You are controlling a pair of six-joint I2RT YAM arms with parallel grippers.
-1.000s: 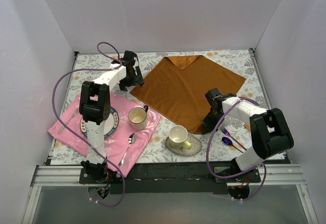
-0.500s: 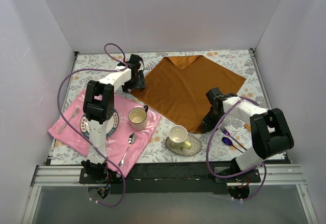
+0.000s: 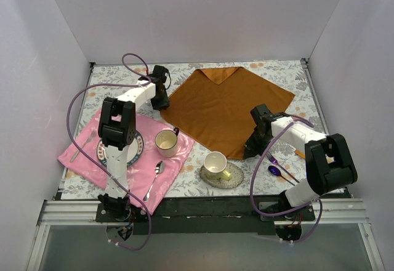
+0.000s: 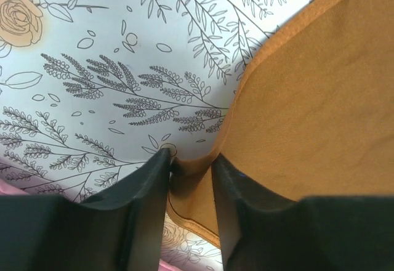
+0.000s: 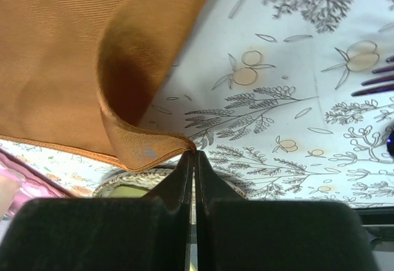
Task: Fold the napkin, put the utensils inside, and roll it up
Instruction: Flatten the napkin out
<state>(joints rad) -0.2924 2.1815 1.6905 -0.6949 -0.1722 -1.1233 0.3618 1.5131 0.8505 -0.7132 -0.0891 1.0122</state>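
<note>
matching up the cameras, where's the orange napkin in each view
top external: napkin spread as a diamond mid-table, far corner folded in.
left wrist: fills the right side, one corner lying between the left gripper fingers.
right wrist: upper left, its corner curled up and pinched by the right gripper.
shared landmark: the floral tablecloth, under it in all three.

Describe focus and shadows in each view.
Top external: soft, even light, sharp throughout. Left wrist: the near fingers are dark and blurred, while the printed tablecloth is crisp. Right wrist: the napkin has a deep shadow inside its curled corner.
</note>
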